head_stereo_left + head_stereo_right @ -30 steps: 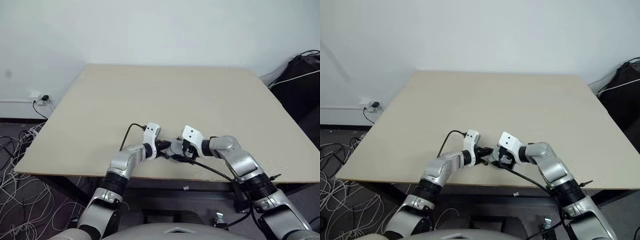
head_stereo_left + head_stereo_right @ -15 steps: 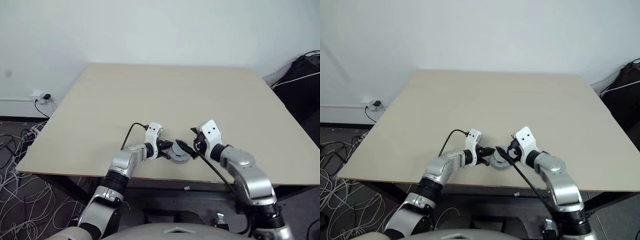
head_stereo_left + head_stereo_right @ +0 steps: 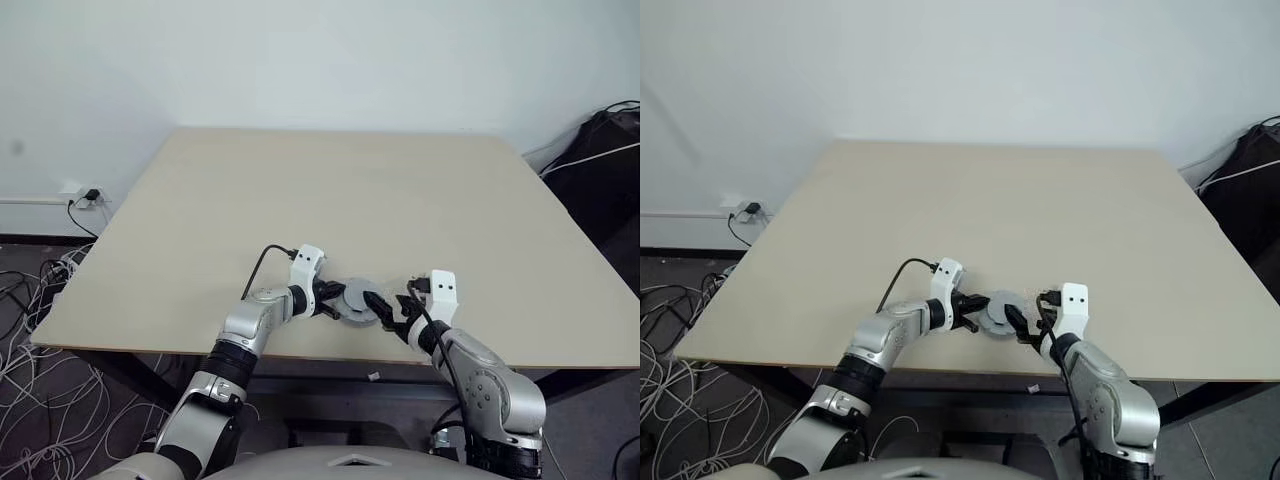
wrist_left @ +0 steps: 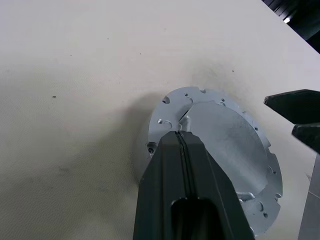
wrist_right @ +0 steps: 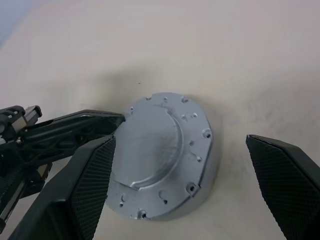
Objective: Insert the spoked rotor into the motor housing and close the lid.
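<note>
Left gripper [image 4: 182, 137]: fingers pressed together, no gap, tips resting on the lid [image 5: 162, 152] near its rim on the left side. Not pinching anything. Right gripper [image 5: 180, 185]: fingers [image 5: 282, 185] spread wide, at the lid's right side, one finger at its edge, the other farther out to the right, not touching.

Lid: thin round silver-grey metal disc, matte brushed face, raised crescent step across the centre, small holes and notches around the rim. Lying flat on what looks like a round body of the same width; cannot tell what is under it. Sits on the table [image 3: 400, 200] close to the near edge, between the two grippers.

Room: table beige and wide open beyond the lid, toward the far edge and both sides. Little margin toward the near edge. Loose cables [image 3: 30, 300] on the floor left of the table, dark bag [image 3: 600, 160] at far right.
</note>
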Motion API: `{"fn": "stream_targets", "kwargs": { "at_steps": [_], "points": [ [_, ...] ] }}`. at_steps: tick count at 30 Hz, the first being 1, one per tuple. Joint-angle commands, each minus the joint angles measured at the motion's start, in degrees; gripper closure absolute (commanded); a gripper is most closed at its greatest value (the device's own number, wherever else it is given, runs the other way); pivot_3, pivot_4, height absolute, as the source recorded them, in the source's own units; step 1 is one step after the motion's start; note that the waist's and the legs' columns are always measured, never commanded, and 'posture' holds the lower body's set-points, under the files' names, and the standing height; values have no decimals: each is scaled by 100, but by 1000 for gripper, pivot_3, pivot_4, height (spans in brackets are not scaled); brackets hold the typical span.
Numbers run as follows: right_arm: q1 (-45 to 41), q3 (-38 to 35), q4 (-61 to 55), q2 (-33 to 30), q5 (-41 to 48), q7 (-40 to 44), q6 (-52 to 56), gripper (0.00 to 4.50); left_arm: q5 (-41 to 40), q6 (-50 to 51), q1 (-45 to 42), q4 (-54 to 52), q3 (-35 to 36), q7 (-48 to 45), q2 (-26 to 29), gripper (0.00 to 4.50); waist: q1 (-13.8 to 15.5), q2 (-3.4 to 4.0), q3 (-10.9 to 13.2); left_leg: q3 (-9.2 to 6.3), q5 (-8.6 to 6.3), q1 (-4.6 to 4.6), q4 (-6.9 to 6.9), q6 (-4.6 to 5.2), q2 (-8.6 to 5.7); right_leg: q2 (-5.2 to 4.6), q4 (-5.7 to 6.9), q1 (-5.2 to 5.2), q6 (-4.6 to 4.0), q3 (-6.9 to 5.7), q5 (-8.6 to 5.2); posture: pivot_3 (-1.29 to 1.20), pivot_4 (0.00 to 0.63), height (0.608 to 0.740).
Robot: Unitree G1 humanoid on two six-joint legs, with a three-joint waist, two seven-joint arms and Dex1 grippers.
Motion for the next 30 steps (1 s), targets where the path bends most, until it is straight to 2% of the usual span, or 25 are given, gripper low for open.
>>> {"fn": "stream_targets", "kwargs": {
  "at_steps": [1, 5, 14, 25, 30],
  "points": [
    [-154, -201, 56, 42, 316, -125, 207, 30, 26, 58, 3, 20, -87, -55, -22, 4500, -7, 0, 0, 0, 0, 0, 0, 0, 0, 0, 0, 0, 0, 0, 0, 0, 0, 740],
    [-279, -514, 372, 198, 693, -242, 403, 30, 17, 55, 22, -7, -76, -57, -6, 4500, -18, 1, -1, 0, 1, 3, 0, -2, -1, 1, 2, 1, 0, 1, 0, 0, 0, 740],
    [-648, -736, 932, 438, 1192, -428, 568, 30, -4, 42, 21, -17, -51, -61, -3, 4500, -37, 5, -2, 0, 6, 6, 0, -8, -5, 5, 7, 1, 1, 2, 1, 0, 0, 740],
    [-781, -591, 1320, 625, 1385, -659, 734, 30, -12, 43, 21, -25, -29, -77, -27, 4500, -74, 8, -2, -3, 19, 15, 0, -30, -9, 31, 15, 8, 7, 4, 3, 0, 0, 740],
    [-869, -763, 1454, 729, 1696, -685, 1007, 30, 11, 51, 24, -30, -17, -82, -31, 4500, -105, 9, -1, -13, 31, 24, -4, -51, -9, 60, 21, 15, 8, 5, 3, 0, 0, 740]
  ]
}}
